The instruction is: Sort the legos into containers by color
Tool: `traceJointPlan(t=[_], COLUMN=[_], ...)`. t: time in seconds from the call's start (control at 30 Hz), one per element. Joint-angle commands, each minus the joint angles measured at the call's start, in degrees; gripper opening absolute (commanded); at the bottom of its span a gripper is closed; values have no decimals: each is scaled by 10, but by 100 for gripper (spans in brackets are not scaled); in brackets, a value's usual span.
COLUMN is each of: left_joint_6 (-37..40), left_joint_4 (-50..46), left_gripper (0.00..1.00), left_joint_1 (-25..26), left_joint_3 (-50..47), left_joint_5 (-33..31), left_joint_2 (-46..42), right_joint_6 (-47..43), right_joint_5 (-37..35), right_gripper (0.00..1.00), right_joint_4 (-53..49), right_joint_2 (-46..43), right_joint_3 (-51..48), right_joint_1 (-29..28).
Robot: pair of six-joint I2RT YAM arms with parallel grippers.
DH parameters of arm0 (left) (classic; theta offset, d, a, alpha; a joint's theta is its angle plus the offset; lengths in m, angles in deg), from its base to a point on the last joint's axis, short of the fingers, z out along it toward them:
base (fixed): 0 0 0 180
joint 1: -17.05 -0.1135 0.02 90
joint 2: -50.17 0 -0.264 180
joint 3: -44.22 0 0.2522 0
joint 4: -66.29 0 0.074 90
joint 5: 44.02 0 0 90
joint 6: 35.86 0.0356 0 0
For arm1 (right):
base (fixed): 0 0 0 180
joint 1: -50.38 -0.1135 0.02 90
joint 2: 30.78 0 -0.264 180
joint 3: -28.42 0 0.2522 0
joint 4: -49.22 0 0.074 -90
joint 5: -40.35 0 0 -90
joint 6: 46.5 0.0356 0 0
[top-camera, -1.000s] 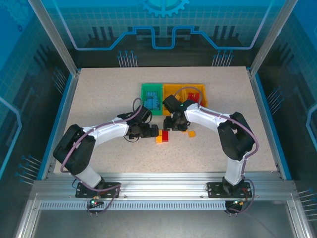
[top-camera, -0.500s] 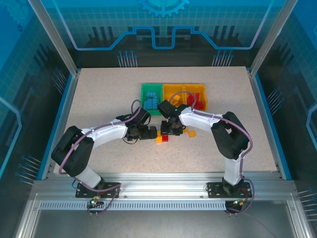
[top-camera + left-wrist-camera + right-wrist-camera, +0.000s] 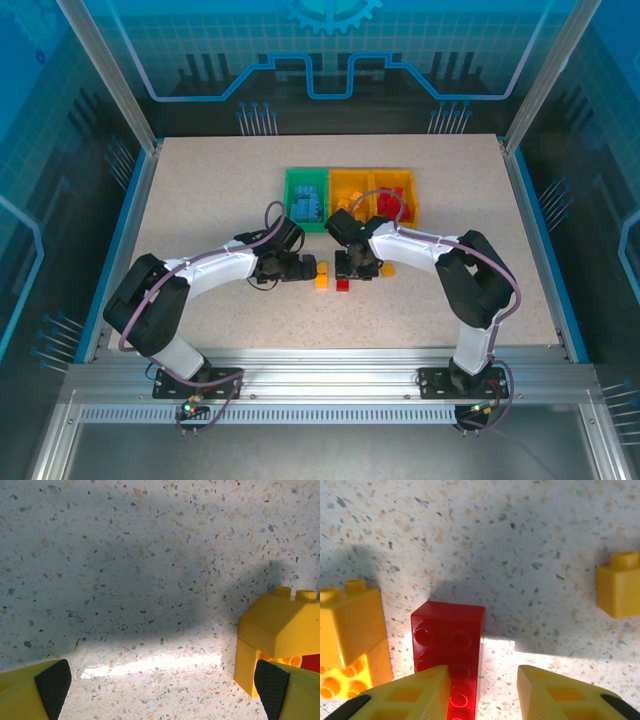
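- As the sorting stands, you have most of it done: blue plastic bricks [image 3: 306, 206] lie in the green rectangular plastic tray [image 3: 289, 195] at the left of the row. Red plastic bricks [image 3: 392, 207] lie in the right-hand orange-yellow plastic tray [image 3: 411, 190].
- Middle orange-yellow plastic tray [image 3: 348, 185]: you cannot tell its contents against its own colour.
- Left on the speckled table [image 3: 200, 200], just near of the trays: one red studded plastic brick [image 3: 449, 645]; one yellow slope-topped plastic brick [image 3: 277, 625] stacked on a second yellow piece, just beside the red one on its left; one small yellow plastic brick [image 3: 619, 585] apart to the right.
- Red studded plastic brick, attitude: it lies flat, its face of round marks upward. Its long axis runs far to near in the right wrist view, toward the fingers, so its narrow width lies across the closing line.
- Right gripper [image 3: 497, 692]: fingers parted over the near end of that brick, off-centre. One overlaps it, and bare table shows beside the other. Nothing is grasped.
- Left gripper [image 3: 162, 680]: fingers spread wide and released, with the yellow stack just inside one pad.
- Judgement: your step in hand looks like the red pick, bound for the right-hand tray, with the yellow pieces to follow.
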Motion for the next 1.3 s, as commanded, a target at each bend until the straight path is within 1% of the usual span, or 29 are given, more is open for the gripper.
traceJointPlan(t=[0.0,0.3,0.47,0.73,0.83,0.97,1.17,1.27], left_joint_6=[-11,-13,-10,-7,-7,-7,-4,-3], left_joint_4=[-8,-4,-4,-10,-11,-9,-10,-10], left_gripper=[99,99,99,99,99,99,99,99], left_joint_1=[0,0,0,1,0,0,0,1], left_joint_3=[-7,-12,-12,-13,-13,-11,-2,1], left_joint_5=[-7,-6,-6,-11,-11,-11,-8,-8], left_joint_2=[-15,-17,-17,-23,-24,-21,-11,-10], right_joint_6=[10,39,46,32,32,32,8,-8], right_joint_5=[-15,-25,-20,-23,-20,-25,-46,-47], right_gripper=[40,44,45,46,40,30,24,24], right_joint_4=[-29,-29,-23,-27,-27,-27,-63,-71], right_joint_2=[-24,-48,-23,43,47,16,-35,-61], right_joint_3=[-6,-7,-13,4,3,-3,26,43], right_joint_1=[-10,-39,-44,-43,-43,-43,-34,-15])
